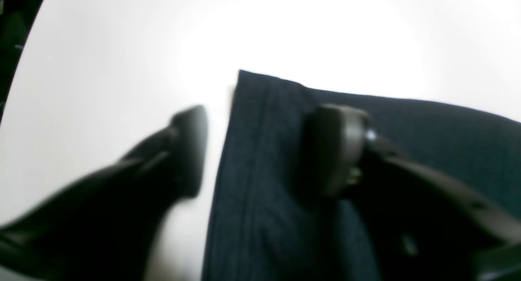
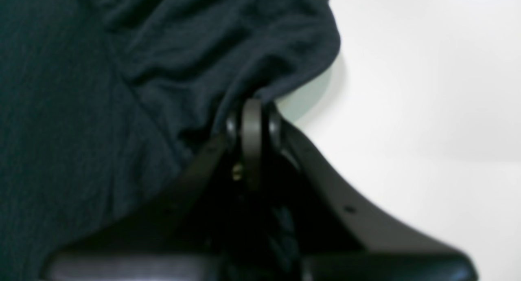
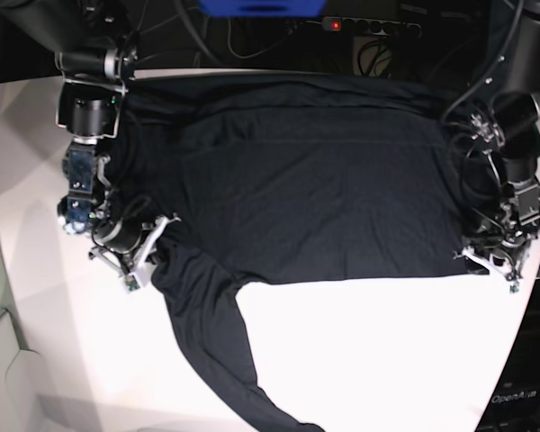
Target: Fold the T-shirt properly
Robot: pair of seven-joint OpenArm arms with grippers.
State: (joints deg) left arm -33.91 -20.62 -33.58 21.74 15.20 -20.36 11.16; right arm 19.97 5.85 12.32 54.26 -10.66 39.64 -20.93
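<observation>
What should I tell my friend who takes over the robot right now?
Right gripper: shut, pinching a bunched edge of the T-shirt near the sleeve.
Left gripper: jaws apart, one on each side of the shirt's corner edge, not clamped on it.
The shirt lies spread across the white table, with one long sleeve trailing toward the near edge.
Done: each arm is at its side of the shirt.
Left: close the left grip, then probably fold the sleeve and body; no neat fold shows yet.

T-shirt [image 3: 315, 189] seems matt soft knit; table [image 3: 387, 351] smooth, glossy white.
</observation>
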